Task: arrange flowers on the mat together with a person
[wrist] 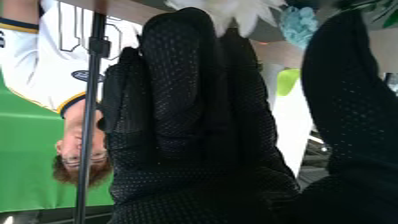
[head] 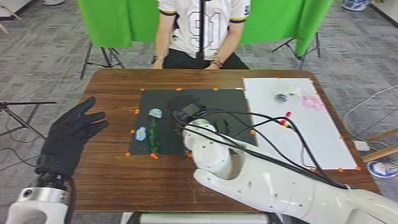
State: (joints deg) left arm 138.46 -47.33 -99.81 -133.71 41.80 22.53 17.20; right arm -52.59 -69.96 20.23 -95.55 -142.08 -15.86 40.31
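Note:
On the dark mat (head: 178, 148) lie a pale blue flower (head: 155, 113), a second bluish flower (head: 140, 134) and a green stem (head: 153, 136). My right hand (head: 187, 112) is over the mat, to the right of these flowers, and its arm hides part of the mat. In the right wrist view the right hand (wrist: 182, 110) is partly closed, fingers bent and thumb apart. Beyond its fingertips are a white flower (wrist: 233, 11) and a light blue flower (wrist: 298, 26). My left hand (head: 73, 127) is open at the table's left edge, away from the mat.
A white sheet (head: 329, 145) on the right bears pink flowers (head: 313, 102), a grey-blue flower (head: 281, 98) and a red item (head: 285, 119). Dark cables loop over the right arm and sheet. Small orange marks line the mat's edges.

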